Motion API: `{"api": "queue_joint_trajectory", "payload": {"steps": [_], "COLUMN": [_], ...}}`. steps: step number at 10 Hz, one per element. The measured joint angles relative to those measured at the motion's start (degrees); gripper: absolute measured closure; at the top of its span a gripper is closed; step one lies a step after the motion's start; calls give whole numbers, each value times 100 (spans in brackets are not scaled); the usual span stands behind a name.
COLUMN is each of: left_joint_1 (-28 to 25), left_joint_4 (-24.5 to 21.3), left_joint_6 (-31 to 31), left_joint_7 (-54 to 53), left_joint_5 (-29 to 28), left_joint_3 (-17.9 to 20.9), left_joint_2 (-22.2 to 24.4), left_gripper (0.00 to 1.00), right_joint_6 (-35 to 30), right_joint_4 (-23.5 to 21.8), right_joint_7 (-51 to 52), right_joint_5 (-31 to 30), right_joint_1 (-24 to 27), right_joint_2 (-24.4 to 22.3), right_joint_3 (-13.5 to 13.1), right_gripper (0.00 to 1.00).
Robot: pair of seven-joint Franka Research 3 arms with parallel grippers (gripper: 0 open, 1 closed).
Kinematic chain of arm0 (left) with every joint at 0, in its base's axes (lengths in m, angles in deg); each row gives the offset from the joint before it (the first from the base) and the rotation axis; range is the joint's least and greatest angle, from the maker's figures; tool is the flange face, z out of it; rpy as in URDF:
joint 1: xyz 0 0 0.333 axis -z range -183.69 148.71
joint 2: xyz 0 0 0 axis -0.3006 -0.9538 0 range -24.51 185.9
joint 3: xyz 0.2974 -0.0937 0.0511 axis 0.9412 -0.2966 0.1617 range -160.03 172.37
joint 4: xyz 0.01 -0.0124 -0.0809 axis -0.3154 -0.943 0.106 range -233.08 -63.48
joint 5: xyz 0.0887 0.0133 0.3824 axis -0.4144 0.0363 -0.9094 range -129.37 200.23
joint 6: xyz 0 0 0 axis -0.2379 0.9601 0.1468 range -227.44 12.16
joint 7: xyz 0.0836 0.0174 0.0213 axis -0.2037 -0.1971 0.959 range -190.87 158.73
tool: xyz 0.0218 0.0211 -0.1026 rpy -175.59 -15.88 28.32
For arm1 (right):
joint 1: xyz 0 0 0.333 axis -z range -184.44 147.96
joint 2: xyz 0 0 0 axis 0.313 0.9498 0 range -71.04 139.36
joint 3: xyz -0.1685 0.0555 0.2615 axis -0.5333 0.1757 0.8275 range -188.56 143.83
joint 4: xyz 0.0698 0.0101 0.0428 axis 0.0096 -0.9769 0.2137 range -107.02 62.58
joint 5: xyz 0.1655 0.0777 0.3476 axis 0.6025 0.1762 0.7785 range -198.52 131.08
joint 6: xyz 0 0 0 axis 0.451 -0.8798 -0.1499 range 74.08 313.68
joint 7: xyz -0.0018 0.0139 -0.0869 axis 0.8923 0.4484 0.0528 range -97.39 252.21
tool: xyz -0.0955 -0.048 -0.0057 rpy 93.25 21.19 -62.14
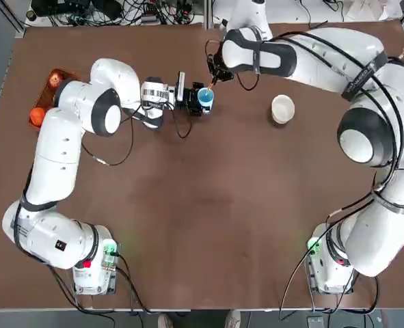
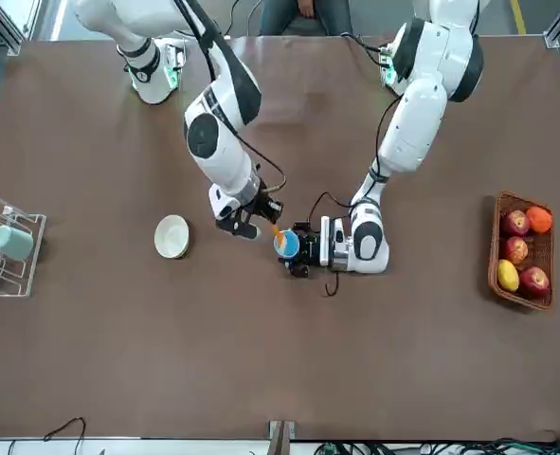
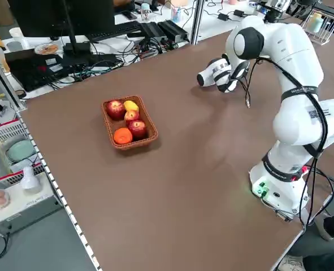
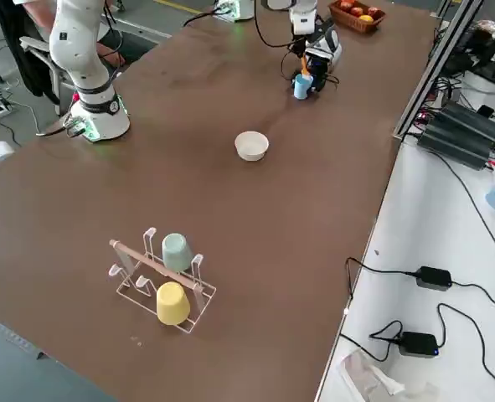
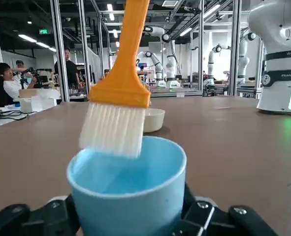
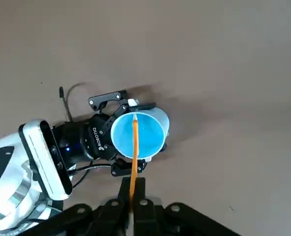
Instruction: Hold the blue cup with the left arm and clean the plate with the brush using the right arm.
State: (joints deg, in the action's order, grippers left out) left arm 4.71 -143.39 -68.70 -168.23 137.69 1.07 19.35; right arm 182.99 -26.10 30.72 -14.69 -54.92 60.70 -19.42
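Observation:
The blue cup (image 1: 206, 99) stands upright on the table, left of centre at the far side, with my left gripper (image 1: 193, 98) shut on its sides from the left. My right gripper (image 1: 215, 74) is shut on the orange handle of the brush (image 5: 120, 88), just behind the cup. The white bristles hang at the cup's (image 5: 128, 191) mouth. From the right wrist, the brush (image 6: 134, 157) crosses over the cup (image 6: 144, 135). The cream plate (image 1: 282, 108) sits apart to the right of the cup, untouched.
A basket of fruit (image 2: 520, 249) sits at the table's far left edge. A wire rack (image 4: 159, 276) holding a pale green cup (image 4: 176, 249) and a yellow cup (image 4: 172, 303) stands beyond the plate (image 4: 251, 145) on the right. People sit in the room behind.

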Motion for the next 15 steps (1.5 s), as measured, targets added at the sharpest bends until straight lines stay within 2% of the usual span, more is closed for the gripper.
{"api": "queue_joint_trajectory", "payload": {"steps": [15], "left_joint_1": [19], "left_joint_4": [-3], "left_joint_6": [-36], "left_joint_7": [0], "left_joint_5": [0], "left_joint_3": [6], "left_joint_2": [14], "left_gripper": [30], "right_joint_6": [227], "right_joint_4": [38], "right_joint_7": [-180], "right_joint_5": [-201], "right_joint_1": [-276], "right_joint_2": [338], "right_joint_3": [-27], "right_gripper": [95]}}
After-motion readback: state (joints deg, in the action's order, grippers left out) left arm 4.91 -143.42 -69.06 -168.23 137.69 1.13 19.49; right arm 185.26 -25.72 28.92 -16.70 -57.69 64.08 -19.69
